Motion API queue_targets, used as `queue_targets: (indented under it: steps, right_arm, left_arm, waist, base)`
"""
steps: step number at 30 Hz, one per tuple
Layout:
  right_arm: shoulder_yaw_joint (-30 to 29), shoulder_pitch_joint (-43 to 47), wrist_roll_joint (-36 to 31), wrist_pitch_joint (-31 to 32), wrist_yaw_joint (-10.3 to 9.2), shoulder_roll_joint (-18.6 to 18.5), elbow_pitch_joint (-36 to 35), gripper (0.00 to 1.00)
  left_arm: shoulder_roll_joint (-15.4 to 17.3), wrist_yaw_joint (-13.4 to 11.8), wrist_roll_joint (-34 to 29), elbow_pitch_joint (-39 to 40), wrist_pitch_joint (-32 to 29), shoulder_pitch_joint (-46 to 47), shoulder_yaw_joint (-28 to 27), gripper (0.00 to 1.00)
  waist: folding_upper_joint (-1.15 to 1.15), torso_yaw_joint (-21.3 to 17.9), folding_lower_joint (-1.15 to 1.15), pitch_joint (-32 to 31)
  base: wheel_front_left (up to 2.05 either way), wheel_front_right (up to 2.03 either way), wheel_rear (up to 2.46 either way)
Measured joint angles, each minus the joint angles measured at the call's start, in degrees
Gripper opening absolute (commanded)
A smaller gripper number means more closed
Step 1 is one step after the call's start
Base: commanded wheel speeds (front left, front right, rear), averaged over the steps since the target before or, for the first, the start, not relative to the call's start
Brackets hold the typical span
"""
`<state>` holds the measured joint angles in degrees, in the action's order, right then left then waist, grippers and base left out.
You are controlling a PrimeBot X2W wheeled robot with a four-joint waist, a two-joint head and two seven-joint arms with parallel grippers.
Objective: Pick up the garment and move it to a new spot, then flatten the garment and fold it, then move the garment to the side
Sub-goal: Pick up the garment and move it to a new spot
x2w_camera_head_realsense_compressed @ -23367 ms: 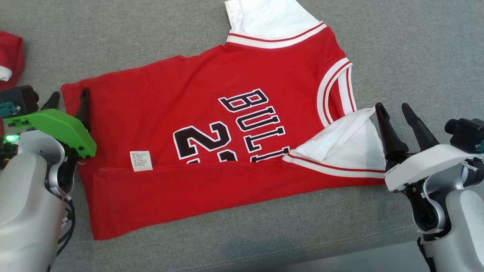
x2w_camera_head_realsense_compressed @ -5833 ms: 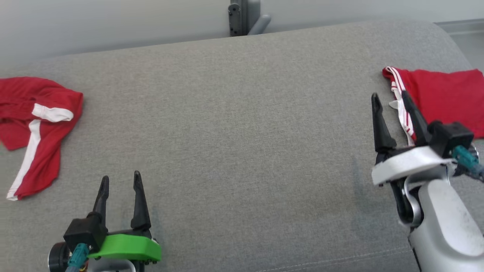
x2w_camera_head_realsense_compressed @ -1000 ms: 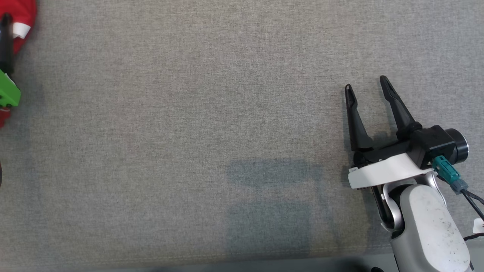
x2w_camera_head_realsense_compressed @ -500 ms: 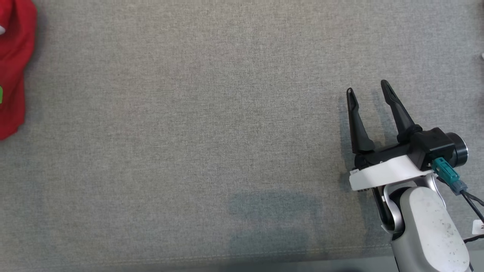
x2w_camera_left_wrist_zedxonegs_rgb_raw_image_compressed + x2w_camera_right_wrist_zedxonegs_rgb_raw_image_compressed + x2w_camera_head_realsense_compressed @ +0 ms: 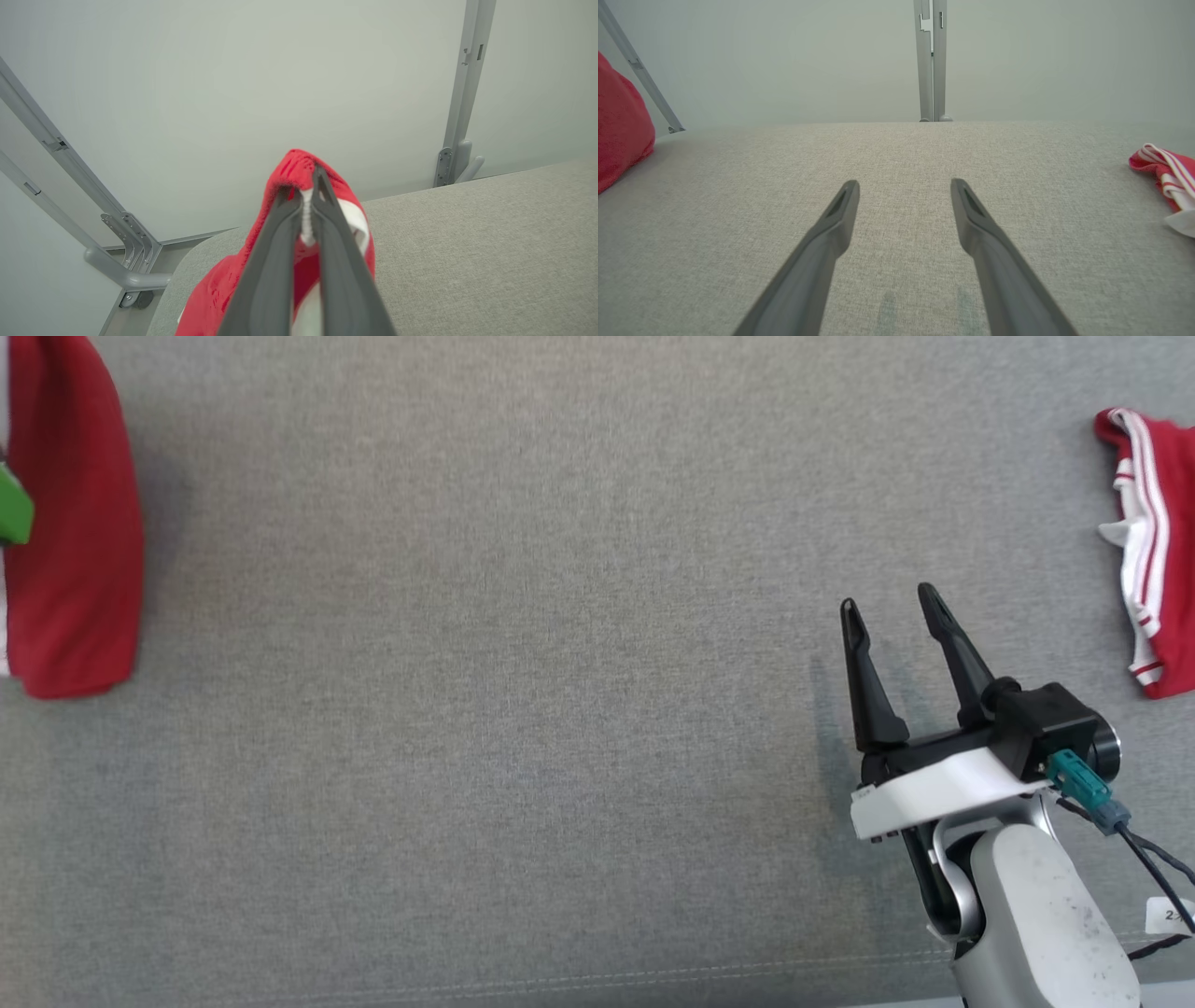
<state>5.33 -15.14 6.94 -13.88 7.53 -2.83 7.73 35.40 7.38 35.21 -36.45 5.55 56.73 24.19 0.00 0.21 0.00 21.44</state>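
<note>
Grey cushion (image 5: 523,709) | left fingers (image 5: 275,261) clamp first garment (image 5: 292,163) | second garment (image 5: 1148,560) lies right | right fingers (image 5: 866,691) apart, empty | total: two, red

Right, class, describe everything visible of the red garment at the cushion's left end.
The red garment looks like soft knit with white trim. Bunched, it is pinched at a fold in the shut left end effector and drapes below it over the left end of the grey cushion. Whether it touches the cushion is unclear.
</note>
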Motion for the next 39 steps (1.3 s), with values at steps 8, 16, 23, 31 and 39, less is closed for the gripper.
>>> queue_targets:
  steps: [8,16,23,31,39]
  right_arm:
    - [0.6,1.7,3.0,-0.8,0.0,0.0,2.9,1.0]
    - [1.2,2.5,5.5,-1.1,0.0,0.0,3.8,1.0]
    - [0.7,3.2,6.4,-1.1,0.0,0.0,3.0,1.0]
    - [0.0,3.4,6.5,-1.1,-0.01,0.0,2.8,1.0]
    - [-1.2,4.0,5.3,-1.1,-0.01,0.0,3.1,1.0]
  left_arm:
    - [-1.8,0.0,-1.8,7.6,-6.0,2.1,4.9,0.0]
    - [-7.3,-3.9,-3.0,15.4,-10.9,4.5,7.7,0.0]
    - [-15.8,-6.8,1.0,21.2,-10.3,2.2,8.5,0.0]
    - [-19.2,-8.4,5.6,17.4,-3.6,-13.5,8.5,0.0]
    - [-19.7,-9.4,8.8,5.1,5.2,-25.1,5.8,0.0]
  waist:
    - [0.0,-1.7,0.0,-6.9]
    - [0.0,-5.5,0.0,-12.0]
    - [0.0,-8.9,0.0,-13.2]
    - [0.0,-9.0,0.0,-11.1]
    - [0.0,-7.5,0.0,-10.5]
  base:
    - [0.0,0.0,0.0]
    - [0.0,0.0,0.0]
    - [0.0,0.0,0.0]
    - [0.0,0.0,0.0]
    - [0.0,0.0,0.0]
